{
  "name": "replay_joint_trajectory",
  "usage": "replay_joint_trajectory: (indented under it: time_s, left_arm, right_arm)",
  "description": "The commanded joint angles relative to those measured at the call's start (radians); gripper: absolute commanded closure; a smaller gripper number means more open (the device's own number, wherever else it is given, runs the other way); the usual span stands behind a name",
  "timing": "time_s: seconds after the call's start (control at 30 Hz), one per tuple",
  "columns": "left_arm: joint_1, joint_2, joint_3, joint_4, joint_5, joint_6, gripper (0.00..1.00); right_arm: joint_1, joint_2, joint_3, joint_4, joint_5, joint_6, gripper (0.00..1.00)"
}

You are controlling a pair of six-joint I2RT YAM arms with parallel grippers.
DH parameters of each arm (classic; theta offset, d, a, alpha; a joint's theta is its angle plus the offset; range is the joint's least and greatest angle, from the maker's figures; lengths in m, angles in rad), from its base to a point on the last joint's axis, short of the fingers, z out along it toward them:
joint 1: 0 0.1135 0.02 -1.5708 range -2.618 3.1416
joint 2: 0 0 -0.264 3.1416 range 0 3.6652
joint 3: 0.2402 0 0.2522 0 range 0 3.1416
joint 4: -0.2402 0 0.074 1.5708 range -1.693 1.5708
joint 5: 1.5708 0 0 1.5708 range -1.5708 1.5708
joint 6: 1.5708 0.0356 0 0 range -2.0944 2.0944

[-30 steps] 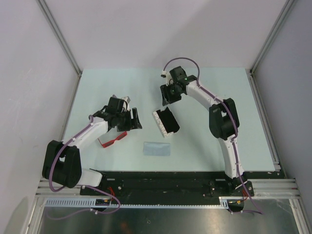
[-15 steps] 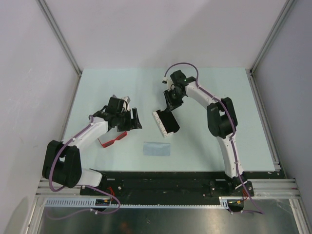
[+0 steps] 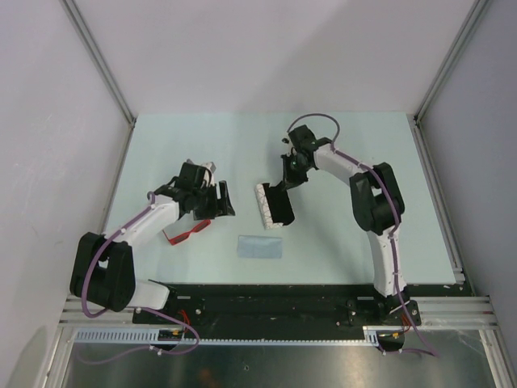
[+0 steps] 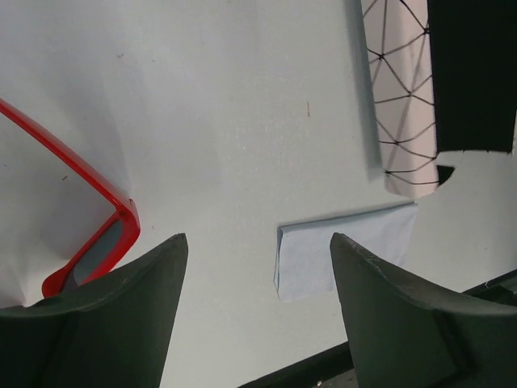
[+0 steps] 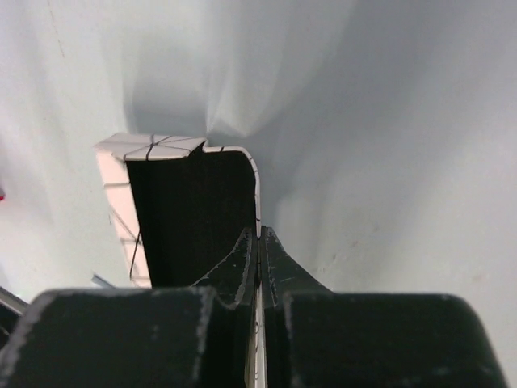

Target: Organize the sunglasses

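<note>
Pale green table, grey walls, left tool apart near sunglasses, right tool clamped on case

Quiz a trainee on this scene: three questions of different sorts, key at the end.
1. True or false: the left gripper holds the sunglasses.
2. What is the right gripper pinching? A. the cloth B. a wall of the case C. the sunglasses
3. Which thing lies nearest the arm bases in the top view?

Key
1. False: it is open, and the sunglasses sit outside its jaws.
2. B: it is shut on the thin white edge of the open case.
3. The cloth.
</note>
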Motion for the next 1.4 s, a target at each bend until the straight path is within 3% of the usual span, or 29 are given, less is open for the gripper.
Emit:
replay_joint_trajectory:
  time_s: [0.0, 0.17, 0.33, 0.7, 1.1, 1.37]
  left_arm:
    - [0.006, -0.037, -0.015, 0.013, -0.012, 0.007, 0.23]
    - [0.006, -0.043, -0.026, 0.012, -0.015, 0.003, 0.23]
    - [0.006, -0.057, -0.039, 0.013, -0.018, 0.001, 0.23]
    - [0.006, -0.119, -0.056, 0.013, -0.088, -0.034, 0.23]
    - [0.006, -0.153, -0.041, 0.025, -0.142, -0.088, 0.22]
    - [0.006, -0.146, -0.045, 0.03, -0.134, -0.08, 0.22]
  right_arm:
    - [0.012, -0.178, -0.163, 0.139, 0.099, 0.315, 1.0]
    - [0.052, -0.343, -0.321, 0.245, 0.281, 0.646, 1.0]
    - [0.146, -0.436, -0.355, 0.224, 0.507, 0.842, 1.0]
    - [0.207, -0.458, -0.418, 0.232, 0.667, 1.159, 1.0]
    - [0.268, -0.492, -0.51, 0.124, 0.831, 1.653, 1.0]
    - [0.299, -0.435, -0.51, 0.126, 0.871, 1.758, 0.98]
